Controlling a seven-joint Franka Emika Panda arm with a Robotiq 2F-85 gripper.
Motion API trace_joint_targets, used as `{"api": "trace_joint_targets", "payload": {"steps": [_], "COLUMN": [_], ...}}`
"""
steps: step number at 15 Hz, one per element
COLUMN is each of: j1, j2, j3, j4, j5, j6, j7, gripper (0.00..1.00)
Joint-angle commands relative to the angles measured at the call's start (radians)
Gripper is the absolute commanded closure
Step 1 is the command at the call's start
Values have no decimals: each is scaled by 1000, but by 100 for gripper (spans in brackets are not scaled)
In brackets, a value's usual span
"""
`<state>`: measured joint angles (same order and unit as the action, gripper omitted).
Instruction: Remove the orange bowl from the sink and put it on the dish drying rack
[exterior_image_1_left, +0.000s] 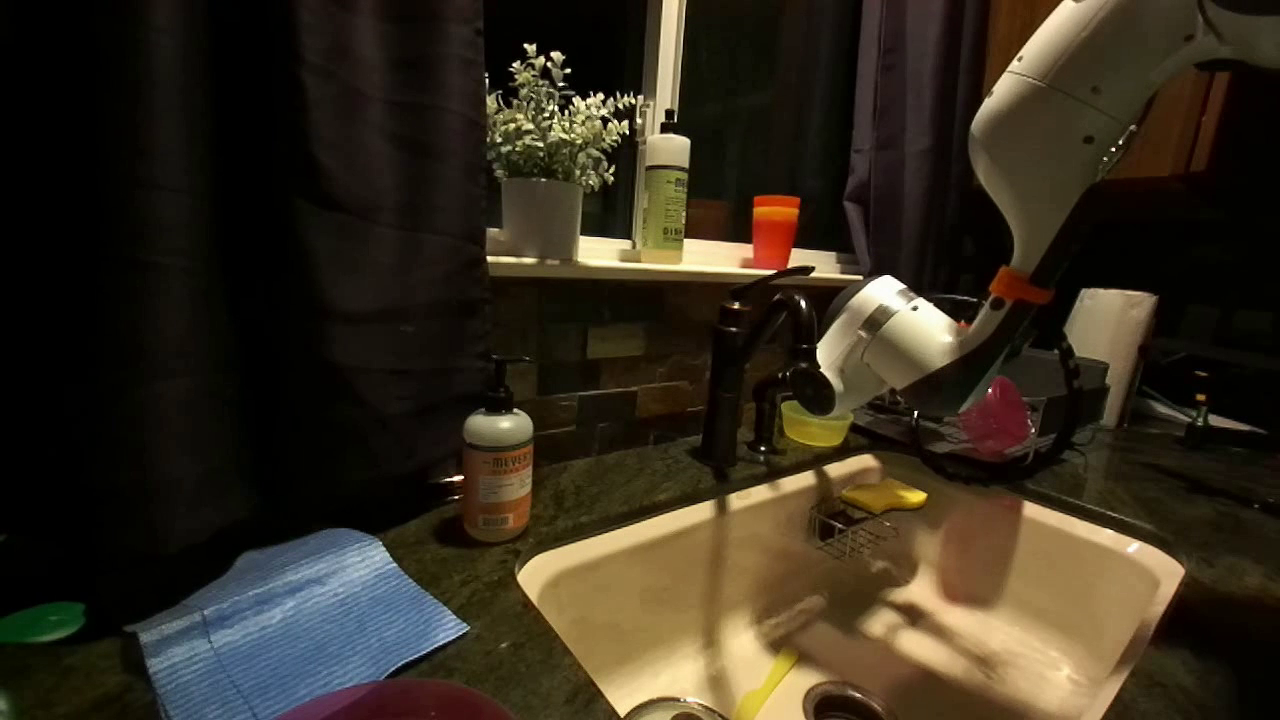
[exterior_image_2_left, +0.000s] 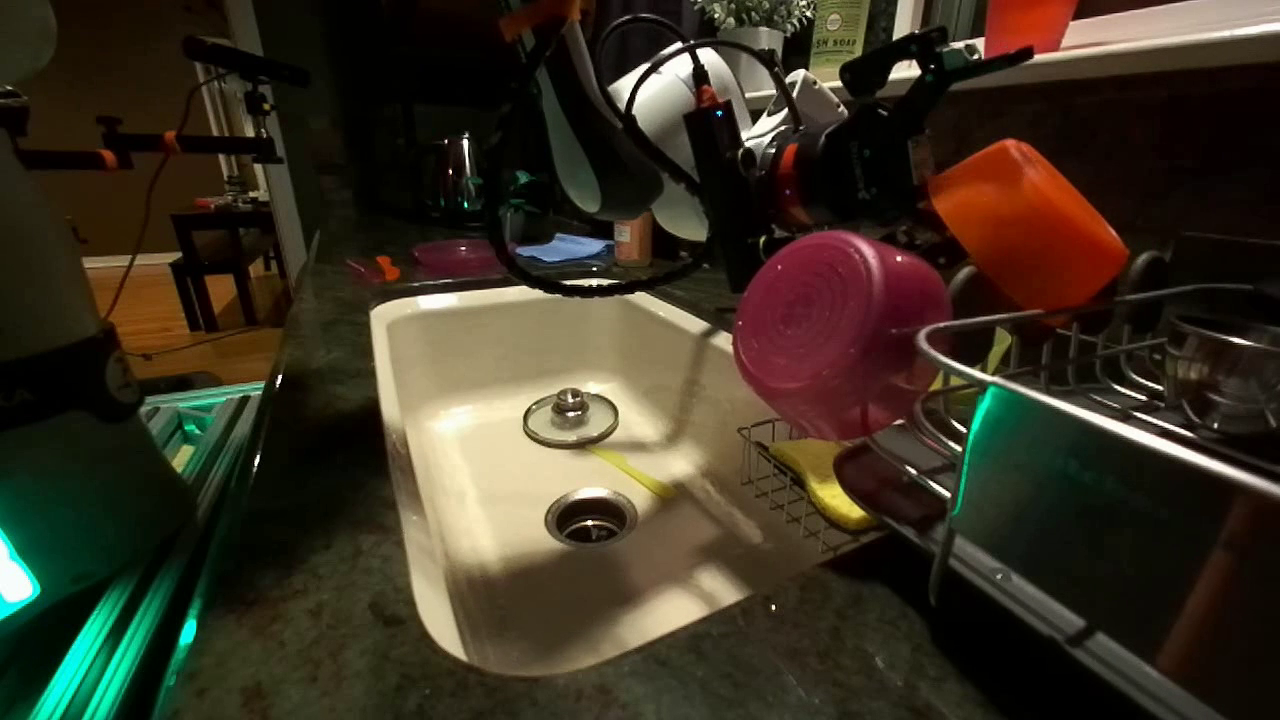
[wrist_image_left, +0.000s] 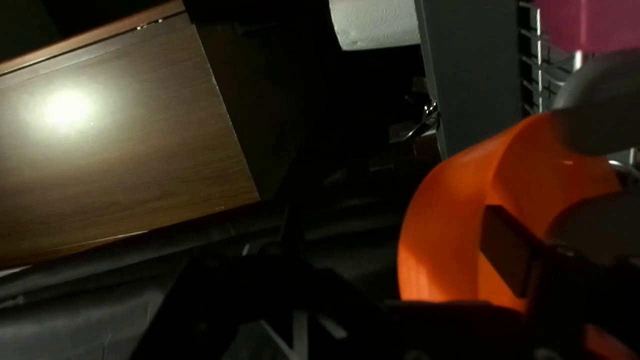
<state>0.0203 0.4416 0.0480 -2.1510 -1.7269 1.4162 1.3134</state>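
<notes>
Dim kitchen light, with darkness behind the window (exterior_image_1_left: 770, 120), falls on a dark stone counter (exterior_image_2_left: 320, 580) and the cream sink (exterior_image_2_left: 480, 490) set into it. Beside the basin stands the dish drying rack (exterior_image_2_left: 1080, 480); the orange bowl (exterior_image_2_left: 1030, 230) is there, tipped over its wires and out of the basin. Spread wide, the hand (exterior_image_2_left: 965, 135) seems to grip nothing: its upper finger (exterior_image_2_left: 995, 65) is apart from the bowl, while in the wrist view a pad (wrist_image_left: 507, 250) overlaps the bowl's mouth.

Trouble, I judge, would come mostly in backing away. If that pad lies inside the mouth, a slanted pull could hook the rim and drag the bowl off the rack. It may also slide or roll, since I cannot tell how firmly the wires bear it. A low sideways swing might knock the pink bowl (exterior_image_2_left: 830, 330) at the rack's end into the basin, or bring the arm (exterior_image_1_left: 890, 335) against the faucet (exterior_image_1_left: 735, 390); how near they are is unclear.

Being round, the orange bowl has no real long axis. Its centre line slants, mouth apparently down and left toward the hand, bottom up and right.
</notes>
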Motion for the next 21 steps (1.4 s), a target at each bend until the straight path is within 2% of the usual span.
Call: {"api": "trace_joint_targets", "payload": {"steps": [1, 3, 5, 6, 21], "j1": [-42, -49, -52, -53, -33], "j2": [-18, -28, -37, -40, -35], "j3": [10, 9, 6, 5, 20], "j4": [19, 24, 29, 31, 40], "j5": [90, 131, 166, 179, 217], "j6": [55, 66, 78, 84, 169], "j7": [-6, -9, -12, -13, -48], "gripper": [13, 7, 5, 1, 0]}}
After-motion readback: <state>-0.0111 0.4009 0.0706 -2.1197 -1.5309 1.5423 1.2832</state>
